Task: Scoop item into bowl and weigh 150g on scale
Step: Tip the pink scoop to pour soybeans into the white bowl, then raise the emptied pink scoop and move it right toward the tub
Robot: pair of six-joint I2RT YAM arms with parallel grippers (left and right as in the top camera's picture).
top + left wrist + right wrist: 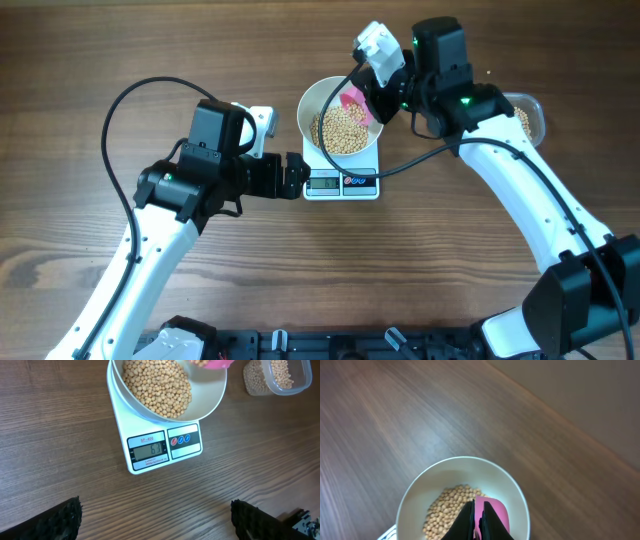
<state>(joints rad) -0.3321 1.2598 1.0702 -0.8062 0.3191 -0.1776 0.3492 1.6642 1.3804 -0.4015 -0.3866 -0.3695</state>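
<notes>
Presently: wooden worktop (100, 60); white scale (150, 450) at centre; bowl (210, 400) standing on it; left end effector (298, 176) spread wide, empty, just beside the scale; right end effector (481, 522) clamped on pink scoop (495, 510) over the bowl; beans (157, 387) in bowl.

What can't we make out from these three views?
- Readout of the small white square digital scale: overhead, too small; left wrist, digits faint, not surely readable.
- The pink plastic scoop: right wrist, handle hidden by the right end effector; left wrist, cut by the top edge; overhead, mostly under that end effector.
- The clear plastic tub: left wrist, cropped by the top edge; overhead, partly behind the right arm.
</notes>
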